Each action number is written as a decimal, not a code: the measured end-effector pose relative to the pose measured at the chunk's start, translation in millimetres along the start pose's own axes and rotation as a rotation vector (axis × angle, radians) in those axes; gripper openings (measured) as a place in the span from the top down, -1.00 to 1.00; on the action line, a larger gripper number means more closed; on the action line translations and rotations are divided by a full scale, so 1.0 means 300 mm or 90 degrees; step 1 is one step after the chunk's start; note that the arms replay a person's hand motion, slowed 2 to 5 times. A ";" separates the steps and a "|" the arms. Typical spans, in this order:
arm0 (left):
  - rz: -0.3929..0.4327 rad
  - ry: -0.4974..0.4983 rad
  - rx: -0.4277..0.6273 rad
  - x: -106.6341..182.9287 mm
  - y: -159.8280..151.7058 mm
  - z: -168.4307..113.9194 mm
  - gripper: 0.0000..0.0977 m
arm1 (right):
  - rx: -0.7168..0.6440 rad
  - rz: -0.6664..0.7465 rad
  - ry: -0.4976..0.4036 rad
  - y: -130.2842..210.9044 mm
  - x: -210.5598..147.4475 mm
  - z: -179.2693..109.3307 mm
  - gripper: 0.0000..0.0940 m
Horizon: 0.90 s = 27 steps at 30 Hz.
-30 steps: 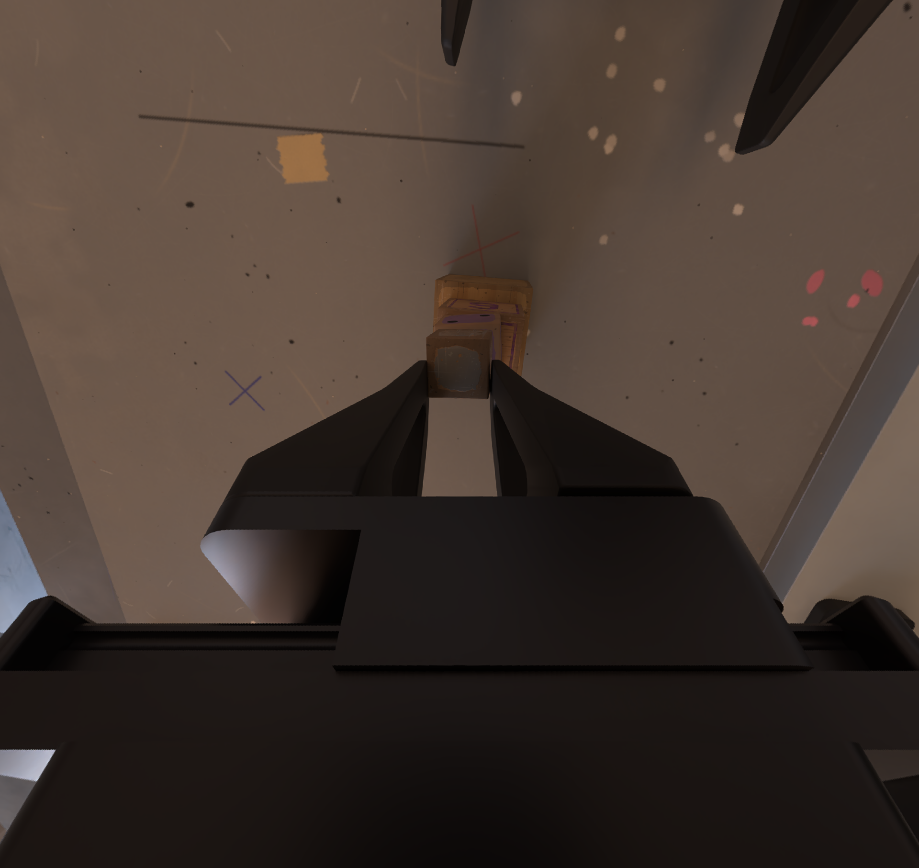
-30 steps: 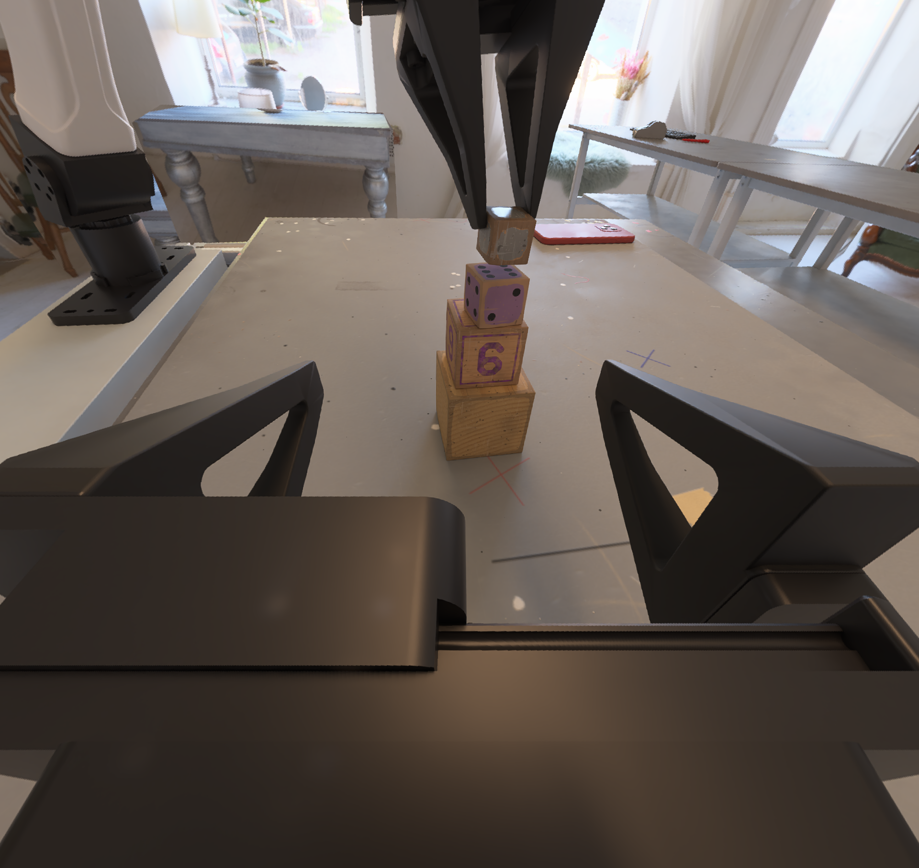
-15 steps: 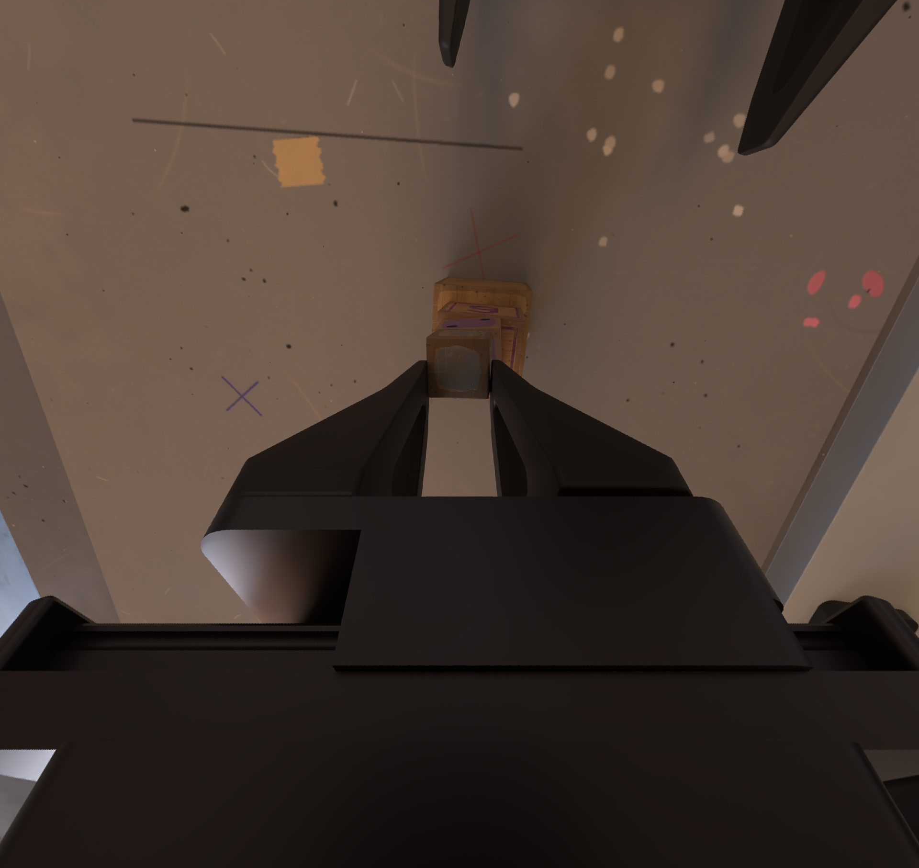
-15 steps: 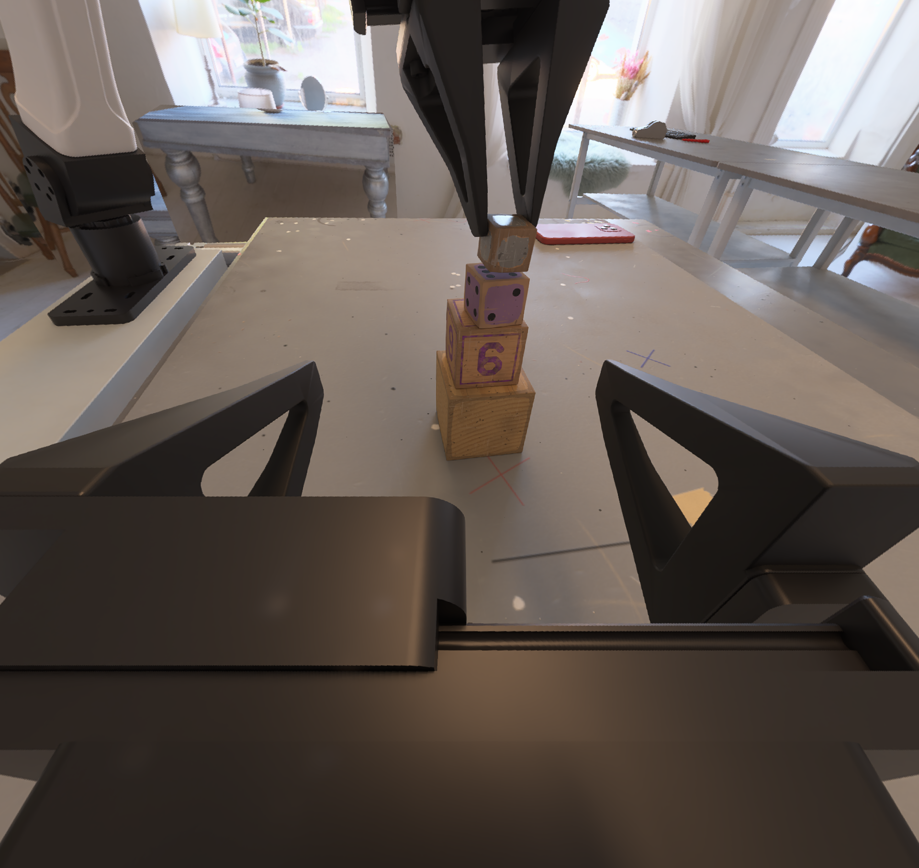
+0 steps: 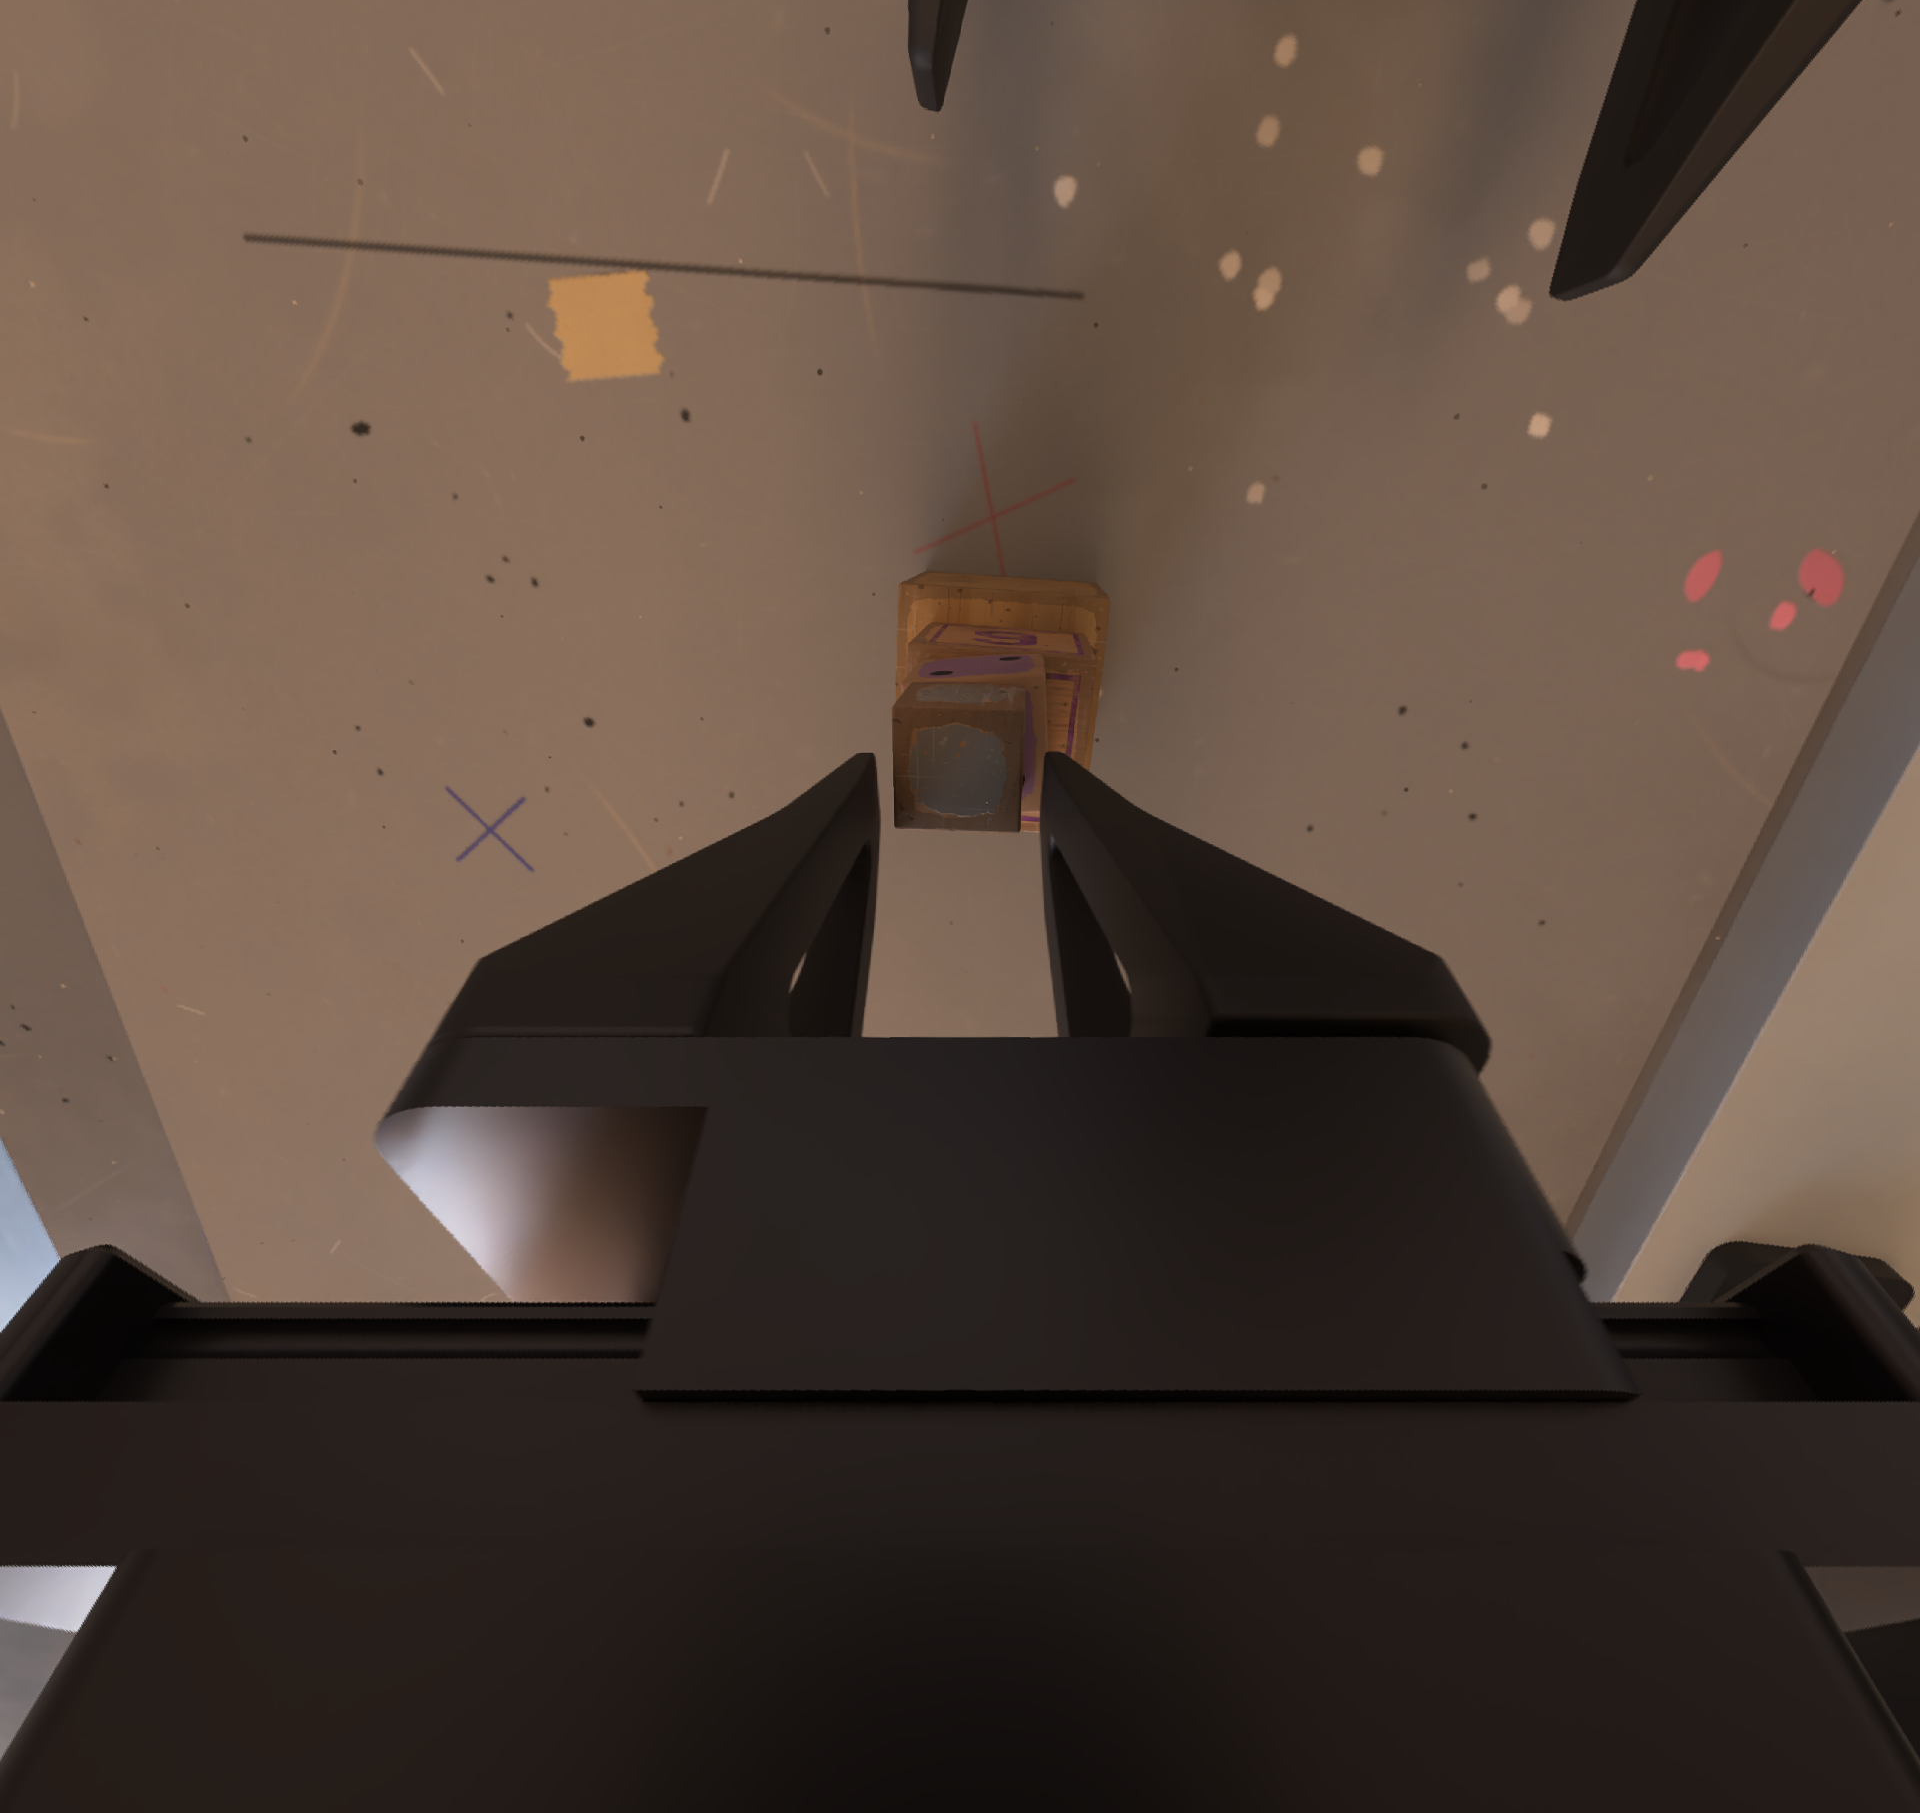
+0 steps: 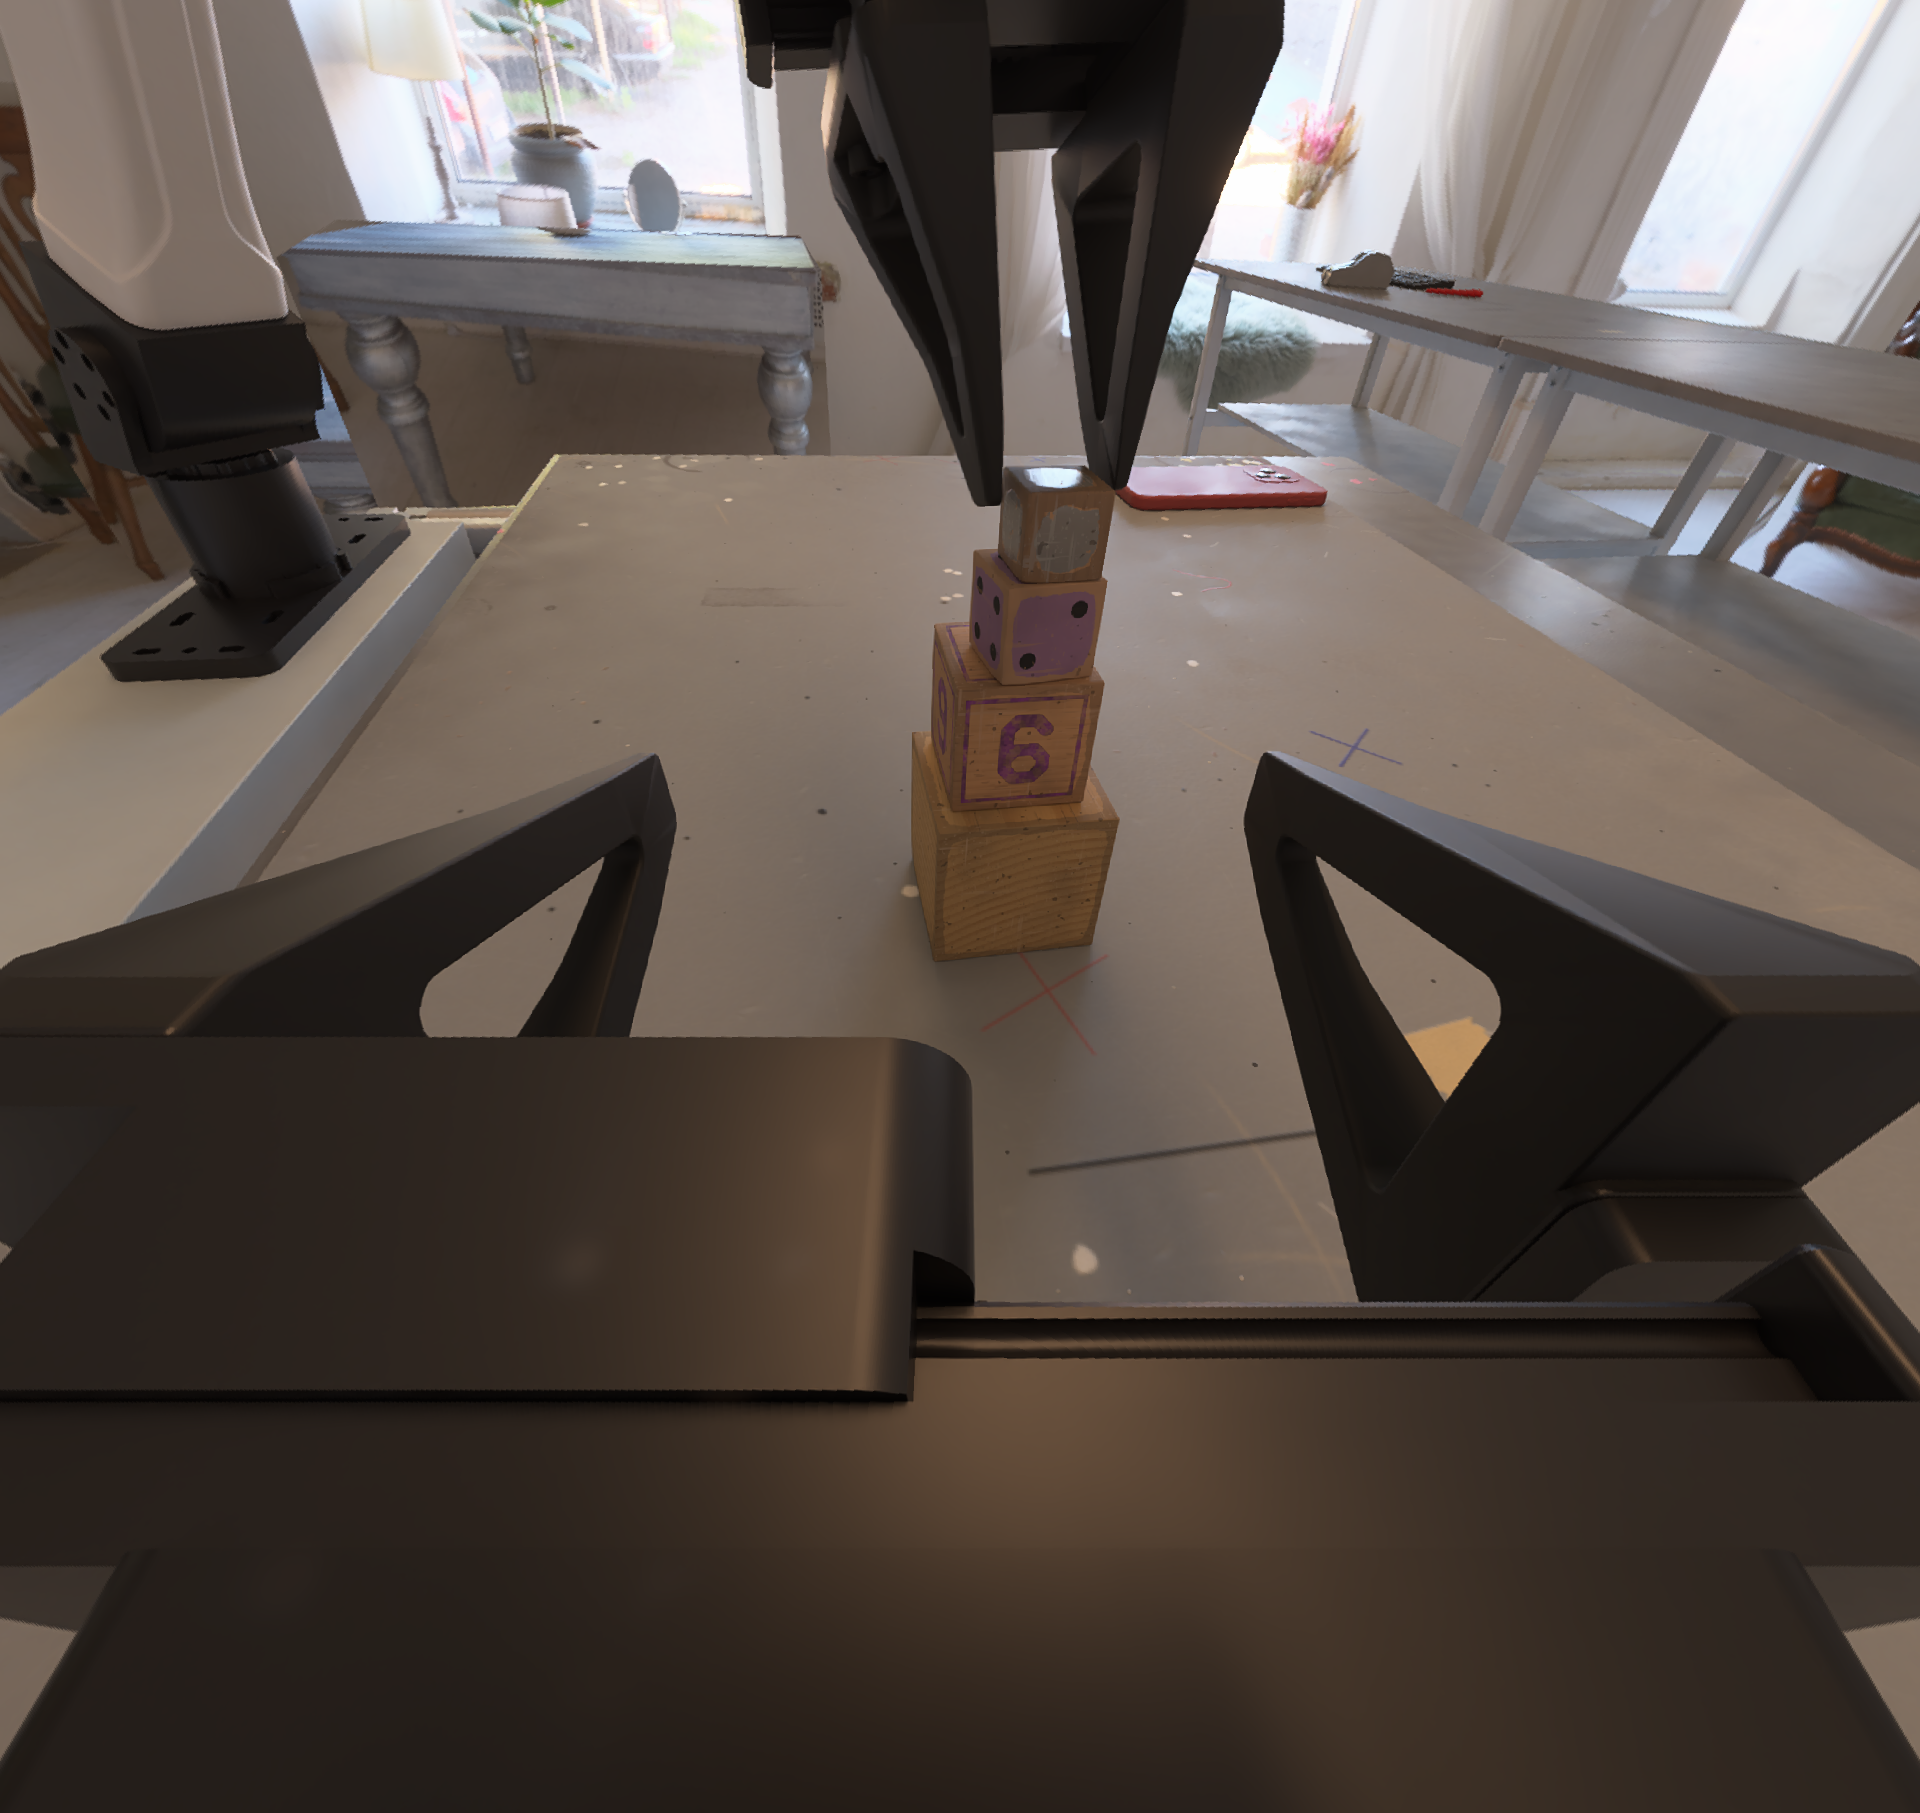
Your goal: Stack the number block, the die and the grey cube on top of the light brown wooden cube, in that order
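Observation:
A stack stands mid-table: the light brown wooden cube [image 6: 1013, 885] at the bottom, the number block [image 6: 1023, 750] on it, the purple die [image 6: 1039, 633] above, and the grey cube [image 6: 1060, 537] on top. My left gripper [image 6: 1049, 494] hangs over the stack, open, with its fingertips on either side of the grey cube's top and a small gap each side. The left wrist view looks straight down on the grey cube [image 5: 961, 771] between the open left gripper [image 5: 958, 766]. My right gripper [image 6: 961, 764] is open and empty, low, in front of the stack.
A red phone [image 6: 1221, 490] lies at the far table edge behind the stack. The left arm's base [image 6: 249, 610] stands at the far left. An orange tape patch [image 5: 605, 324] and a blue cross mark [image 5: 490, 828] are on the table top.
The left gripper came down with the grey cube, set it on the die, and its fingers have parted from the cube. The right gripper has not moved.

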<state>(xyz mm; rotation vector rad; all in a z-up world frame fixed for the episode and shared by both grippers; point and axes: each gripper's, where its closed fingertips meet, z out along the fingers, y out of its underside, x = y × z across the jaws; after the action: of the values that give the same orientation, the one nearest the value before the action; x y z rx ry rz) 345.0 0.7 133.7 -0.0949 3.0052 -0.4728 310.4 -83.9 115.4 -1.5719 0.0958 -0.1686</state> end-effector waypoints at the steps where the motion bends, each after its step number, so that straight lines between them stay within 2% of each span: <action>1: 0.000 0.001 0.000 0.001 0.001 -0.001 0.41 | 0.000 0.000 0.000 0.000 0.000 0.000 -1.00; 7: 0.000 0.001 0.004 0.002 0.000 -0.005 0.24 | 0.000 0.000 0.000 0.000 0.000 0.000 -1.00; 13: -0.002 -0.007 0.031 -0.007 -0.013 -0.034 0.20 | 0.000 0.000 0.000 0.000 0.000 0.000 -1.00; 19: -0.022 -0.037 0.091 -0.053 -0.047 -0.079 0.21 | 0.000 0.000 0.000 0.000 0.000 0.000 -1.00; 21: -0.036 -0.046 0.115 -0.070 -0.062 -0.093 0.29 | 0.000 0.000 0.000 0.000 0.000 0.000 -1.00; 23: -0.048 -0.051 0.138 -0.083 -0.077 -0.105 0.45 | 0.000 0.001 0.000 0.000 0.000 0.000 -1.00; 27: -0.056 -0.051 0.166 -0.088 -0.102 -0.117 1.00 | 0.001 0.003 0.000 0.001 0.000 0.000 -1.00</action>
<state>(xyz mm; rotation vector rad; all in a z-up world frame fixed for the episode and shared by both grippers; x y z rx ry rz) 368.9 -15.7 178.8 -0.2213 2.8405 -0.8423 310.5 -83.9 115.2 -1.5702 0.0991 -0.1653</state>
